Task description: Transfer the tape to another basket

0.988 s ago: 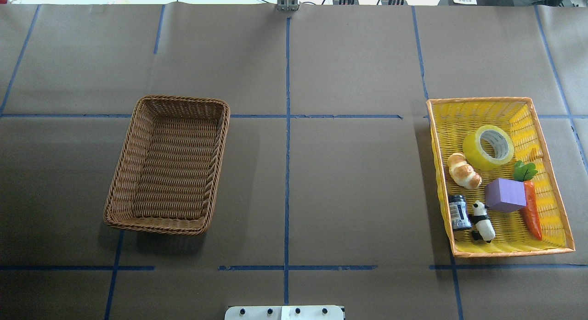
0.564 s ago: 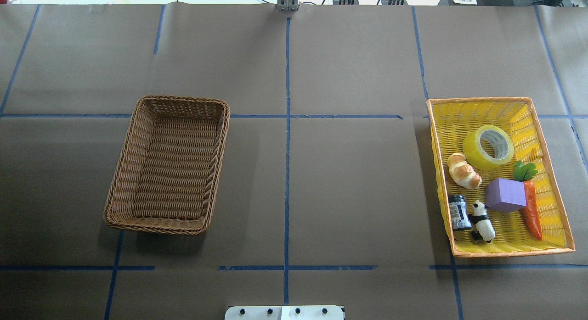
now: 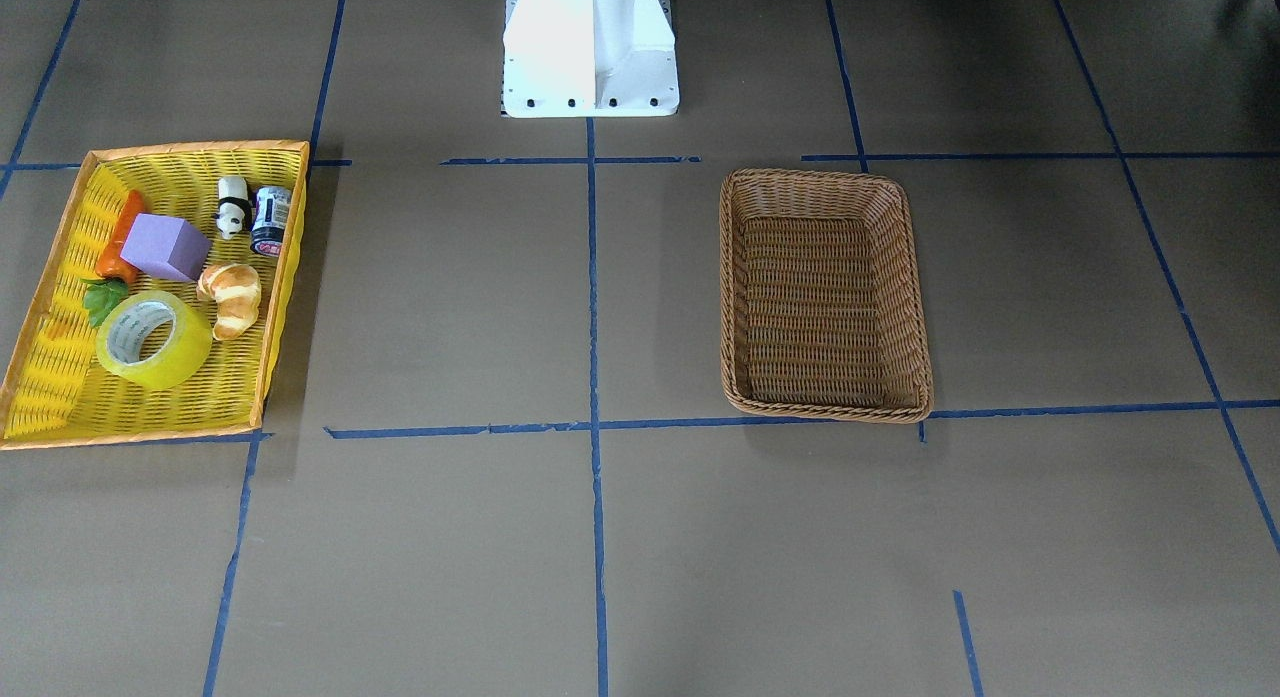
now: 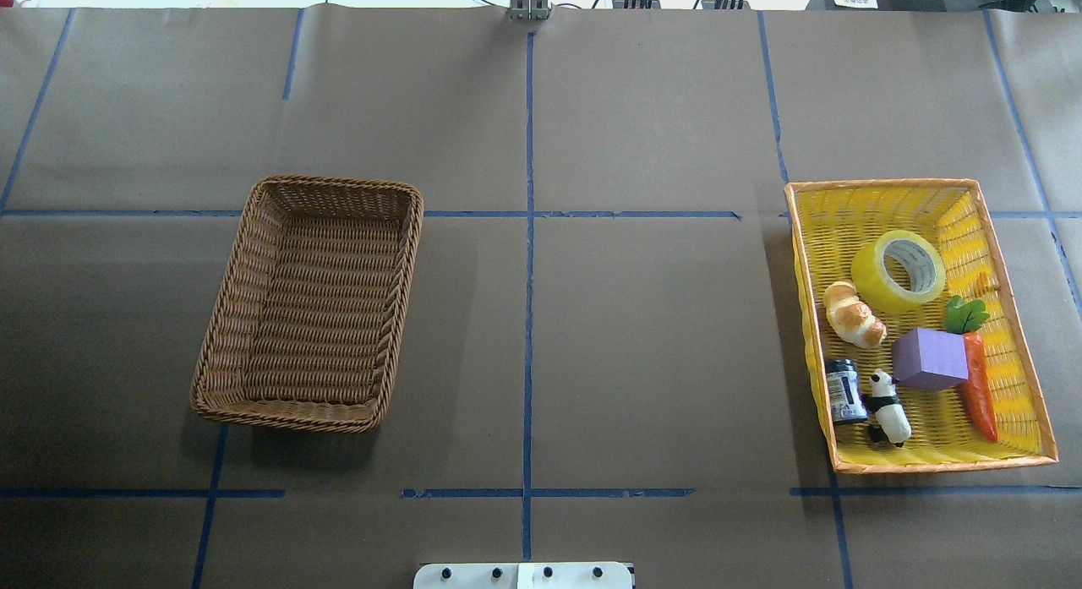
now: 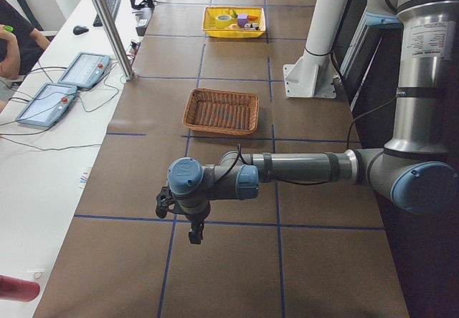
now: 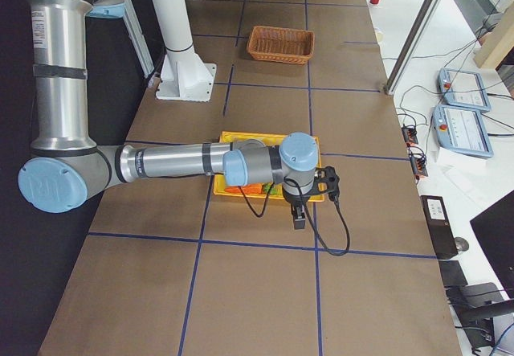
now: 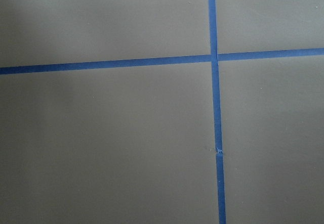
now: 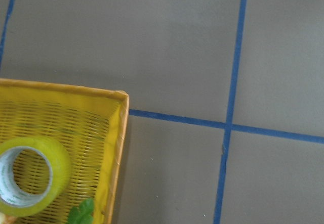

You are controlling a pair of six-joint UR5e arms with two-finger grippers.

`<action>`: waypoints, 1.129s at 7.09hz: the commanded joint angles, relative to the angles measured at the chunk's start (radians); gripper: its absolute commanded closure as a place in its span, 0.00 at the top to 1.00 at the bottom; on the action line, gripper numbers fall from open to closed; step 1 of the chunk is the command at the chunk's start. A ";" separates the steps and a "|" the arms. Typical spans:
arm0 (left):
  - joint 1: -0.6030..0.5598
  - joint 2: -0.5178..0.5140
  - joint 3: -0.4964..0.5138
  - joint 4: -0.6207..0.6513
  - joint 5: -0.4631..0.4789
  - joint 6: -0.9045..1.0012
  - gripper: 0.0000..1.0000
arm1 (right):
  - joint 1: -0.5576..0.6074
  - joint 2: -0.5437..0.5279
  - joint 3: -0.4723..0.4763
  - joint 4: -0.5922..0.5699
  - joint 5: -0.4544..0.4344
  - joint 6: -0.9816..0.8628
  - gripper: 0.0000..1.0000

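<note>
Right pincer (image 6: 297, 218) hangs past yellow tray (image 4: 879, 185) corner; whether spread or pressed together, cannot tell. Tape (image 4: 898, 270) lies near, below it, inside tray beside croissant (image 4: 854, 314); basket (image 4: 334, 183) well apart across bench. Best approach: centre over roll, one finger into core, lift straight.

Seen from overhead, the wicker basket (image 4: 221, 319) sits on the left half of the table (image 4: 642, 361) and the tray basket (image 4: 845, 217) near its right edge, well apart. In the tray basket's far half lies the tape (image 4: 871, 276), with the croissant (image 4: 854, 313) just beside it toward the left wall. Nearer the robot are the cube (image 4: 930, 359), the carrot (image 4: 979, 386) touching its right side, and the can (image 4: 844, 390) and panda figurine (image 4: 888, 407) side by side by the left wall.
</note>
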 commanded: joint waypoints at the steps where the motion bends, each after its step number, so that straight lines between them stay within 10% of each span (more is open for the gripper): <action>1: 0.000 0.000 0.001 0.000 -0.004 -0.001 1.00 | -0.077 0.056 0.013 0.008 -0.004 0.105 1.00; 4: 0.002 -0.003 -0.001 0.000 -0.006 -0.004 1.00 | -0.277 0.071 0.022 0.165 -0.063 0.538 1.00; 8: 0.000 -0.002 -0.004 0.000 -0.009 -0.005 1.00 | -0.401 0.061 -0.028 0.238 -0.124 0.592 1.00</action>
